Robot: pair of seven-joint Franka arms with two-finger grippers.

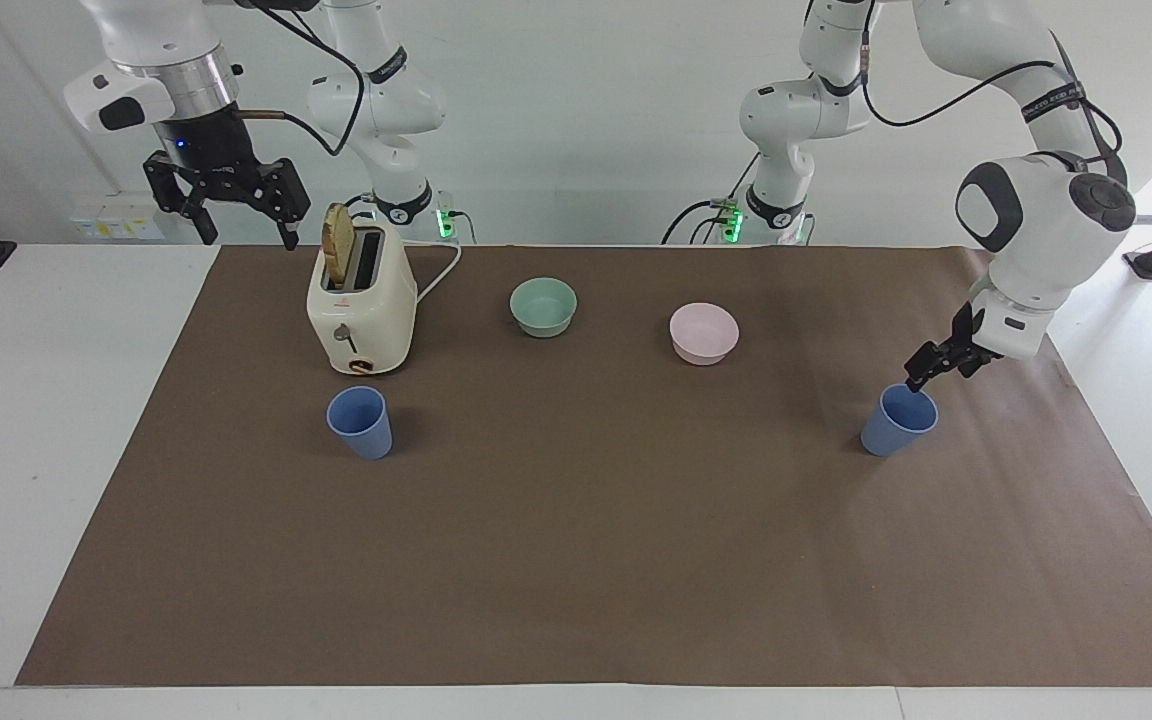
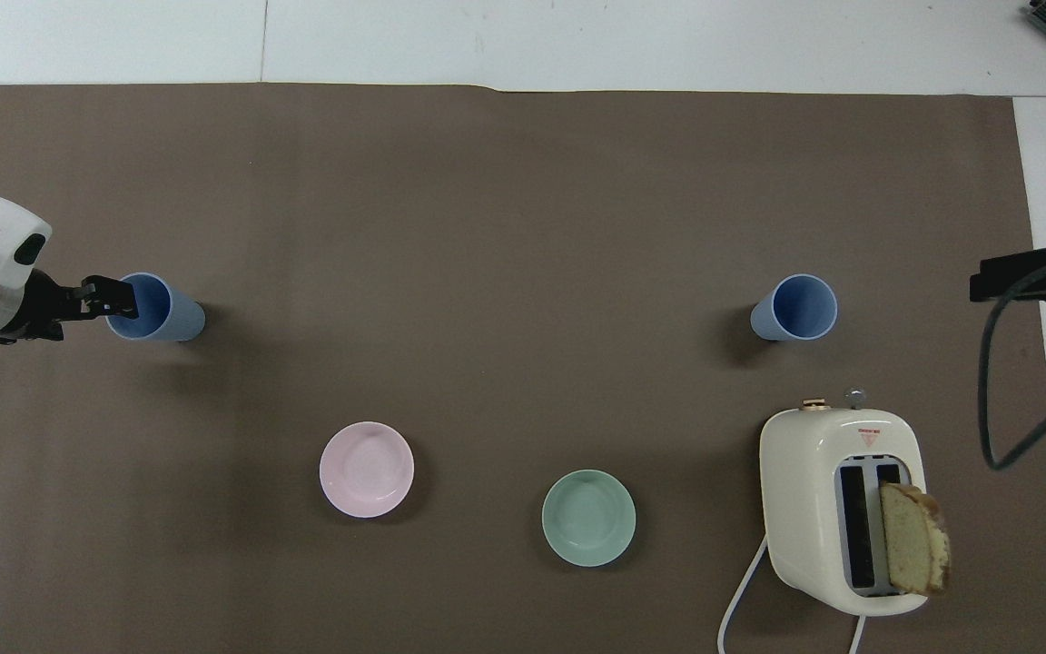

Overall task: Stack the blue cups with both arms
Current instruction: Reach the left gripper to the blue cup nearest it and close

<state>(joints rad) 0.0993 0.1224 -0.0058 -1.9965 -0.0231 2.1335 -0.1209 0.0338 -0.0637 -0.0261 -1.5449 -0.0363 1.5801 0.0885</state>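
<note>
Facing view: left gripper [image 1: 921, 378] open at blue cup [image 1: 898, 420] rim; right gripper [image 1: 241, 222] open, idle above toaster [image 1: 361, 300].

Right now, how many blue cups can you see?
2. One blue cup stands by the toaster; the other blue cup stands at the left arm's end, under the left gripper.

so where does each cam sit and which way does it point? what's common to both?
Facing view: high across the table, looking at the robots; both arms show, left gripper at a blue cup, right gripper raised beside the toaster.
Overhead view: above the robots' end, looking steeply down; only the left arm's wrist and gripper and the right gripper's edge show.
Shared: both cups, both bowls, toaster, half a turn apart.
</note>
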